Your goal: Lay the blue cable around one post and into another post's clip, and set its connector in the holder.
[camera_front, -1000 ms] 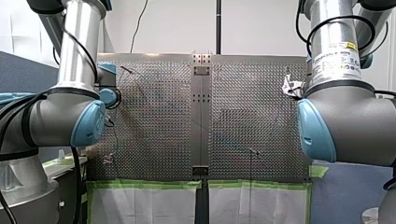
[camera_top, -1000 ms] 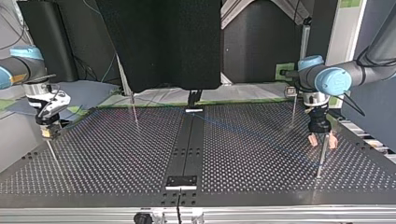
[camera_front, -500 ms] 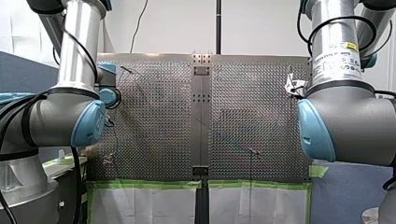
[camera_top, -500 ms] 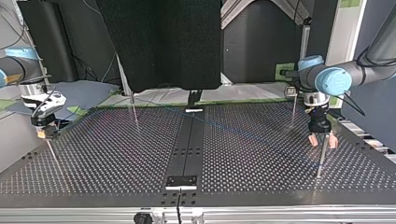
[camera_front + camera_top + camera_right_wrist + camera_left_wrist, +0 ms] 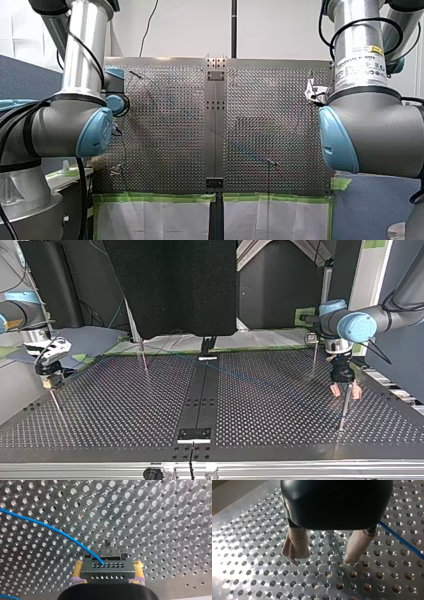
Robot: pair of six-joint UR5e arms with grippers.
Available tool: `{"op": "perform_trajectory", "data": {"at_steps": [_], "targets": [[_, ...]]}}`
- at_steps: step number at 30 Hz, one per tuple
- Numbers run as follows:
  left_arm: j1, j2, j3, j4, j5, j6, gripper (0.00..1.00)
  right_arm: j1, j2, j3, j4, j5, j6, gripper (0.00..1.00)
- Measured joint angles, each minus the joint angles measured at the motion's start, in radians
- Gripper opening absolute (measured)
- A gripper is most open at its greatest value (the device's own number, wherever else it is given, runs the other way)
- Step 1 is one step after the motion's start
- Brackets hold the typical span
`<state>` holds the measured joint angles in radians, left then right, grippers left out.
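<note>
**Loose cable beside an empty hand**

The table [image 5: 125, 405] is wide and my arms stand at opposite side edges of it, so the blue cable [image 5: 50, 528] has a long run between them. At the edge on the top view's left, my right hand [image 5: 108, 565] is clamped on the connector [image 5: 106, 572] with its yellow pads [image 5: 79, 567]. The cable leaves the connector's face and arcs away over the holes. At the opposite edge, my left hand [image 5: 323, 558] hangs over the table with its beige pads [image 5: 297, 542] apart and nothing between them. The cable passes just beside one pad, not inside.

That is the main risk as I judge it: closing without centring would miss the cable, and it would never go round a post [image 5: 344, 412]. That thin post stands near this hand, and a finger could knock it. A hard pull could also twist the connector in my grip.
</note>
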<state>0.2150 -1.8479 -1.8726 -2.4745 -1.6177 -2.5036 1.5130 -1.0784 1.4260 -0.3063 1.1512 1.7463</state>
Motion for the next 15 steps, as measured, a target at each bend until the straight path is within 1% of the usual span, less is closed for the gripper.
{"op": "perform_trajectory", "data": {"at_steps": [5,12,15], "targets": [[0.0,0.0,0.0,0.0,0.0,0.0,1.0,-0.003,0.001,0.0,-0.004,-0.004,0.003,0.0],[0.001,0.0,0.0,0.0,0.0,0.001,1.0,-0.012,0.01,0.0,-0.028,-0.035,0.015,0.0],[0.001,0.0,0.0,0.0,0.0,0.002,1.0,-0.016,0.019,0.0,-0.036,-0.051,0.013,0.0]]}}
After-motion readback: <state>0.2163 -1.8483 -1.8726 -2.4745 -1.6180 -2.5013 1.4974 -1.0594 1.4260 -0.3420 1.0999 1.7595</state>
